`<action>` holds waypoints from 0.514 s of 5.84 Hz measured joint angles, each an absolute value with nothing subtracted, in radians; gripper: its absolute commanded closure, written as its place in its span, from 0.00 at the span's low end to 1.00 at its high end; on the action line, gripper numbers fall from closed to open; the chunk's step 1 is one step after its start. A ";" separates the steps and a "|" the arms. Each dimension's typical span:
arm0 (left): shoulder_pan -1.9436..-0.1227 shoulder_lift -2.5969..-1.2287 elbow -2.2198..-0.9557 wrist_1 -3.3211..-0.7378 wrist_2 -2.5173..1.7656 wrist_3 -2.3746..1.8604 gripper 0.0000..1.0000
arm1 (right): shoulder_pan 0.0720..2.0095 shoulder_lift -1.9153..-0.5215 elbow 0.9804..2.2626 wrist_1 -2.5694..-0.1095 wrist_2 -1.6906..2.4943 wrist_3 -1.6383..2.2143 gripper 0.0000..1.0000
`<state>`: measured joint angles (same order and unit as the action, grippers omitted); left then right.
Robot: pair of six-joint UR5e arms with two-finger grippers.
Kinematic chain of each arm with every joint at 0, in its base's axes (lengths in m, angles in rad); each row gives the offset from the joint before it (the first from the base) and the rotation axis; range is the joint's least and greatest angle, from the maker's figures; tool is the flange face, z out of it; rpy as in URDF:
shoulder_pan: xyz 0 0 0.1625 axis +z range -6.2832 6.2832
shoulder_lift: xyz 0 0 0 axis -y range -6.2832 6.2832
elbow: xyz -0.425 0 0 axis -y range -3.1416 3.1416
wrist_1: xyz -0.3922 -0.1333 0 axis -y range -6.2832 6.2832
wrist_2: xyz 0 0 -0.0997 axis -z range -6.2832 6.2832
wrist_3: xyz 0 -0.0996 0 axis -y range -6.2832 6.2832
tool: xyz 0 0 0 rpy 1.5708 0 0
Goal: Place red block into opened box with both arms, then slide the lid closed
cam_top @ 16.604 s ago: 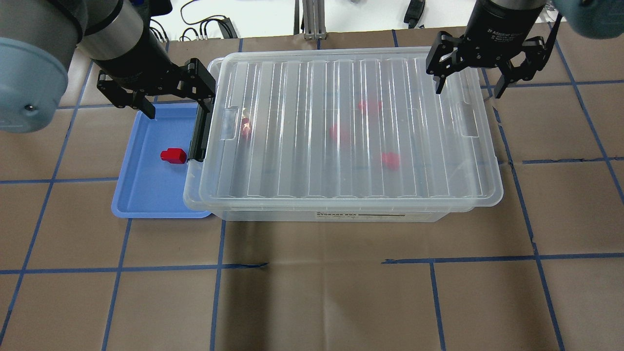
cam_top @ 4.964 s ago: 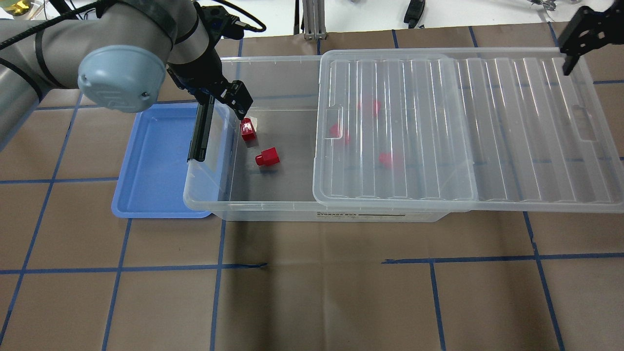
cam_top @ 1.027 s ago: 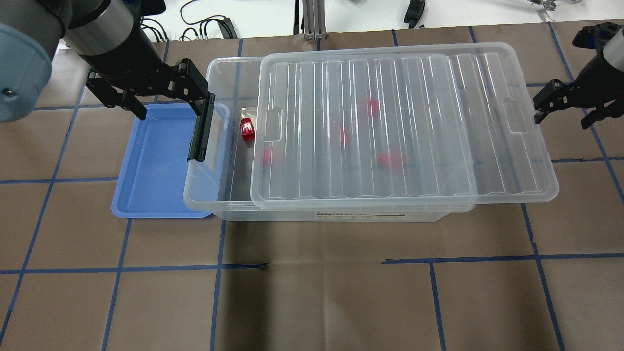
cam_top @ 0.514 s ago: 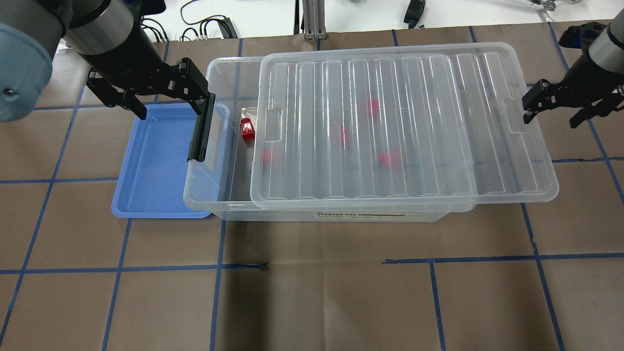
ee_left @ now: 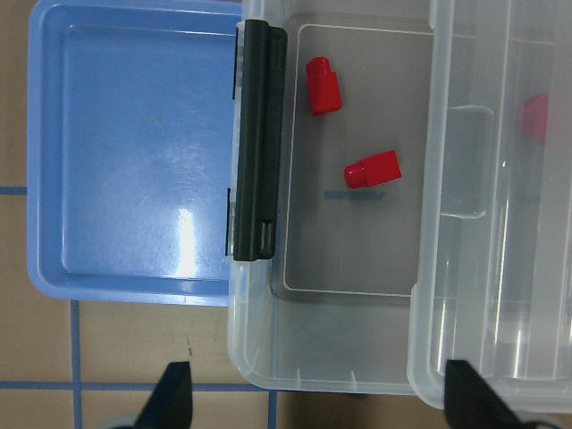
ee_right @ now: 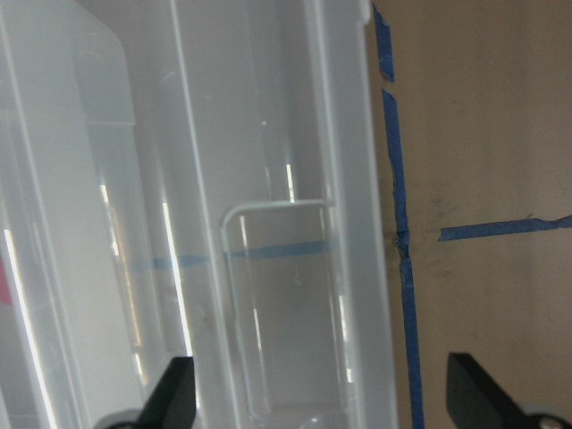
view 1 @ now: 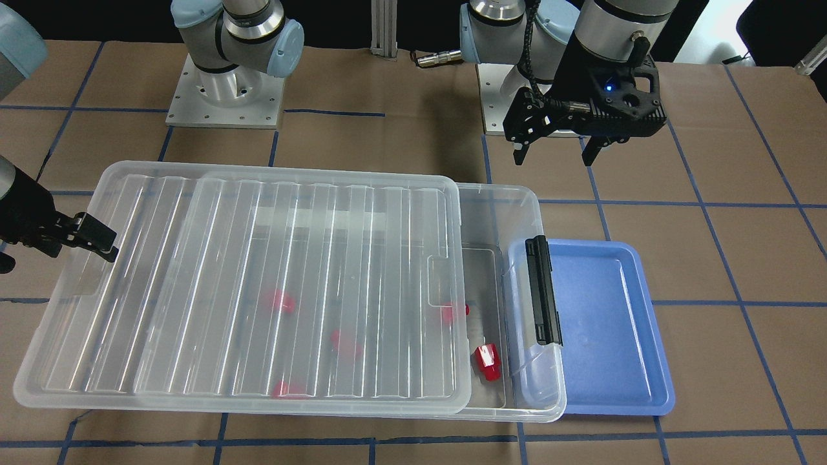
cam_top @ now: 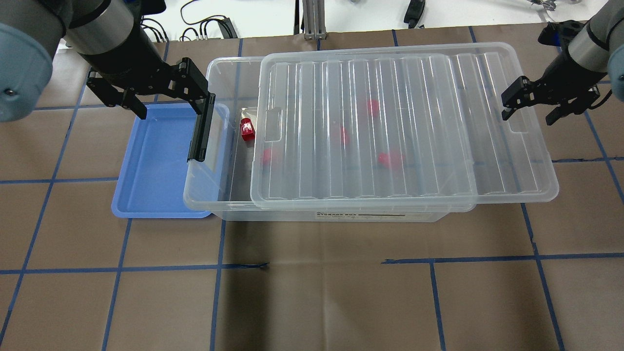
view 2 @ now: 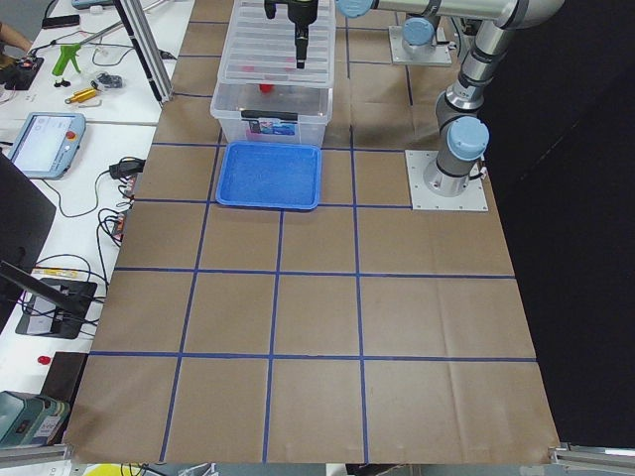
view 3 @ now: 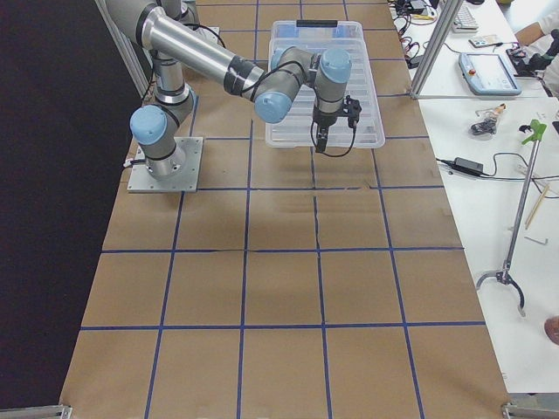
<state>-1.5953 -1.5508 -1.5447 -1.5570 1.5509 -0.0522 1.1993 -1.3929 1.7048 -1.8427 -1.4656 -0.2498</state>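
Observation:
The clear box point(cam_top: 210, 197) holds several red blocks. One red block point(cam_top: 247, 130) lies uncovered near the black latch bar point(cam_top: 200, 127), and another point(cam_top: 267, 156) shows through the lid. The ribbed lid point(cam_top: 404, 126) covers most of the box, overhangs its right end, and leaves a strip open at the left. My left gripper point(cam_top: 168, 101) hangs open and empty above the latch end and the tray's far edge. My right gripper point(cam_top: 529, 116) is open with its fingers on either side of the lid's right rim by the tab point(ee_right: 286, 304). In the left wrist view both near blocks point(ee_left: 323, 86) lie on the box floor.
A blue tray point(cam_top: 151, 165) with nothing in it sits against the box's left end, partly under the rim. Brown paper with blue tape lines covers the table. Cables and an aluminium post point(cam_top: 312, 19) stand behind the box.
My right gripper has moved left, from beside the lid to over its right rim. The lid, the blocks and my left arm have stayed where they were.

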 measured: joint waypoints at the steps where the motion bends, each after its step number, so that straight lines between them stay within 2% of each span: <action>1: -1.595 -1.551 -1.545 -1.557 1.551 -0.052 0.00 | 1.203 -1.393 1.708 -1.839 -1.434 -0.247 0.00; 3: -1.595 -1.551 -1.545 -1.557 1.552 -0.052 0.00 | 1.209 -1.397 1.727 -1.838 -1.366 -0.235 0.00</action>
